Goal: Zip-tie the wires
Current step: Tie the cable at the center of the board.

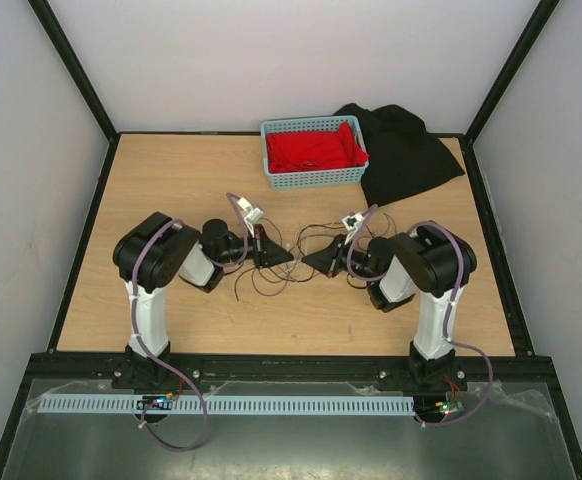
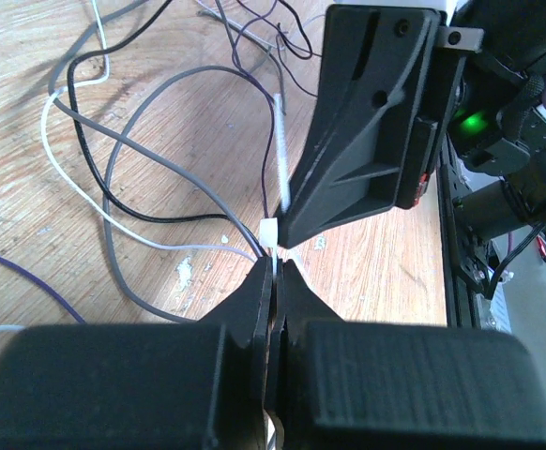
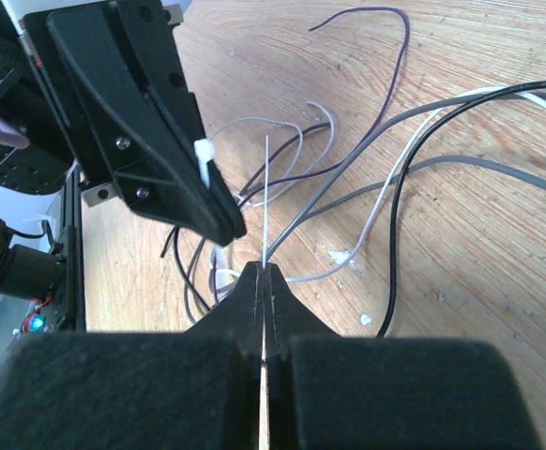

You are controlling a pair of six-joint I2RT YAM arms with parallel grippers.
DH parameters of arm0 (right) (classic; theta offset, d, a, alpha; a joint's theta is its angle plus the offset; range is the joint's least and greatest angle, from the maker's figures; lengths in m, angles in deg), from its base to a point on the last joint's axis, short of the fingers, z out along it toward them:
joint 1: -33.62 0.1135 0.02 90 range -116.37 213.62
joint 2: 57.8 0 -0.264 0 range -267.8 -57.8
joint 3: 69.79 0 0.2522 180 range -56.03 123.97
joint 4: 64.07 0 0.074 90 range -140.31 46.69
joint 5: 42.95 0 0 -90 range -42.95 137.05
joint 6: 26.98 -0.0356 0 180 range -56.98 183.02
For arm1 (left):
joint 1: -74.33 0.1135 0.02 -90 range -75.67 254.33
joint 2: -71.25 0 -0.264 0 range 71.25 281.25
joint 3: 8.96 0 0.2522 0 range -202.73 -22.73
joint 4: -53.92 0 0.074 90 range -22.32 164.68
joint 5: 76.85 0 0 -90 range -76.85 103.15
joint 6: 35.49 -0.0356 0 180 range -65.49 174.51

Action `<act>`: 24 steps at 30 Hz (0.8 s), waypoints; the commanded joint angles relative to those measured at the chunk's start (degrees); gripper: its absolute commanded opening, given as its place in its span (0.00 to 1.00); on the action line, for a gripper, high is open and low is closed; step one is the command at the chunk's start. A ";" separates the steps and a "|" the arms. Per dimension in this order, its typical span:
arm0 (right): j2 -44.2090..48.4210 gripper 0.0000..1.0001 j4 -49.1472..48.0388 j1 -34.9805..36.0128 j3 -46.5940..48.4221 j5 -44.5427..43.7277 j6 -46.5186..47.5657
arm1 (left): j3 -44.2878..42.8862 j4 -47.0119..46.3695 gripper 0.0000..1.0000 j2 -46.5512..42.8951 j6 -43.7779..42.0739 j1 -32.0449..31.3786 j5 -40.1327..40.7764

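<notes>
Where the two arms meet on the near side of the blue basket (image 1: pixel 313 178), toward the arm bases, the wires (image 3: pixel 395 234) lie in loose loops on the wooden surface (image 1: pixel 171 180): grey, black, white and purple strands crossing one another directly between the two claws. The left claw (image 2: pixel 275 270) is pressed together, and the blocky white head of a zip tie (image 2: pixel 269 232) sits right at its fingertips, with a sliver of white showing in the seam between them. The right claw (image 3: pixel 264 274), almost tip to tip with the left one, is also pressed together, pinching the zip tie's thin white strap, which stands up out of its fingertips. Several strands run in beside the head; whether the strap goes around them cannot be told. Inside the basket lies a red cloth (image 1: pixel 311 150), and a black cloth (image 1: pixel 411 160) lies against the basket's right side.
</notes>
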 commanded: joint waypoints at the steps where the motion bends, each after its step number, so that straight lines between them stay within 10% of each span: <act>1: 4.31 0.00 -7.10 -0.25 -2.13 2.83 0.35 | -0.11 -2.34 0.00 -1.86 -1.35 0.55 -0.52; 24: 9.03 0.00 -8.27 2.53 -8.78 13.85 -2.67 | 1.14 -2.34 0.00 -5.11 -23.19 -4.40 -3.08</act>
